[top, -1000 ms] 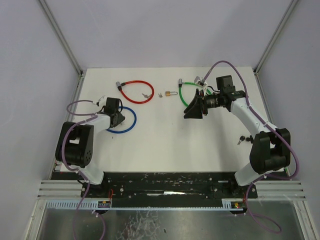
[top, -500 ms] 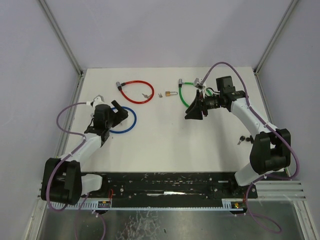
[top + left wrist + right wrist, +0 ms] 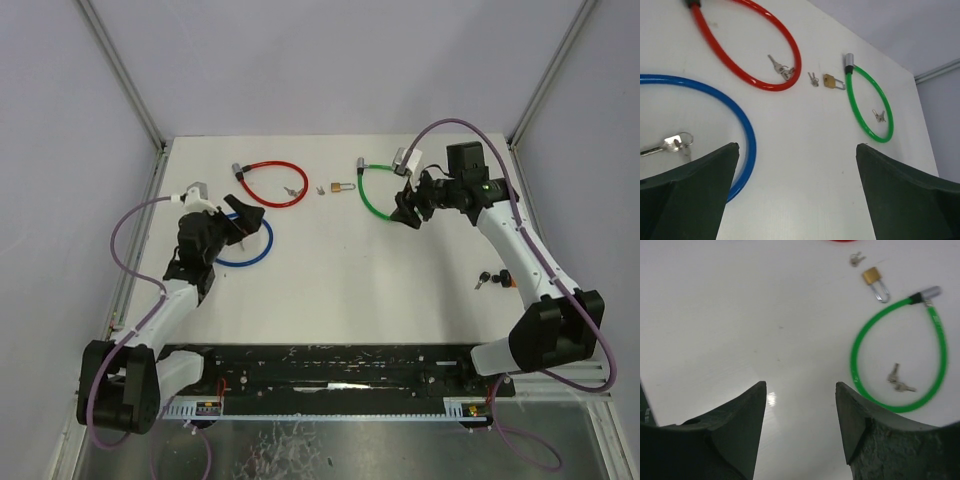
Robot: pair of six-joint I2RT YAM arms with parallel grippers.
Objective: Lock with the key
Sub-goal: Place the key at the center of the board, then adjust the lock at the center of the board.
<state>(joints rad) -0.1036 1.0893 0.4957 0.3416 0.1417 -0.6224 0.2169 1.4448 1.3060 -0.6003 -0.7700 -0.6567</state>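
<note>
Your left gripper [image 3: 796, 148] hangs, jaws spread wide, over the blue cable lock [image 3: 750, 141], and your right gripper [image 3: 800, 385], jaws also apart, hovers near the green cable lock [image 3: 854, 359].

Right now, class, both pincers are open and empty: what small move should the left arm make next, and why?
Probably shift the left pincer to the right, still raised, away from the keys inside the blue cable lock. It is open and empty, and in the wrist view the keys lie off to one side, outside its gap.
</note>
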